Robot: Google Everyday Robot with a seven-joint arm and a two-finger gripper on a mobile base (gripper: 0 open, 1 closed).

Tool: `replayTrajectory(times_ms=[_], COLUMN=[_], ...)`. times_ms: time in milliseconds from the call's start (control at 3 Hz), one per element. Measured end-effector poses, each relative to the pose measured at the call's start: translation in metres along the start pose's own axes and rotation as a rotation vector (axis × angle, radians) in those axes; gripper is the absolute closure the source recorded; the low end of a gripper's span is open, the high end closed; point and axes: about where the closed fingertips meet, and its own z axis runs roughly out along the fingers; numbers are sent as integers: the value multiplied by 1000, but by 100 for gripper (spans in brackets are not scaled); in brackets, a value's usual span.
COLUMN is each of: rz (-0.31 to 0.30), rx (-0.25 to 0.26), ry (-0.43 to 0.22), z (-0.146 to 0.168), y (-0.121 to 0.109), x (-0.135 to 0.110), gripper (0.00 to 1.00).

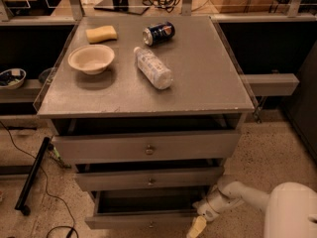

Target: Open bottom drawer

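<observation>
The bottom drawer [143, 221] is the lowest and narrowest of three grey fronts on the cabinet, with a small round knob [151, 225] at its centre. It stands pulled out a little, its dark inside showing behind the front. My white arm comes in from the lower right. The gripper [197, 227] hangs at the drawer's right front corner, its pale yellow fingertip pointing down toward the floor, to the right of the knob.
The middle drawer [148, 179] and top drawer [146, 147] sit above. On the cabinet top [208, 78] lie a plastic bottle [153, 67], a blue can [158, 33], a bowl [91, 58] and a yellow sponge [101, 33]. A black pole [32, 175] and cable lie on the floor at left.
</observation>
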Motion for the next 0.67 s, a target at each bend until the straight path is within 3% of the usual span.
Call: replayTrajectory(times_ms=[667], rz=[3], rx=[-13], ry=[6], z=[0], y=[3], x=[2], gripper=[0])
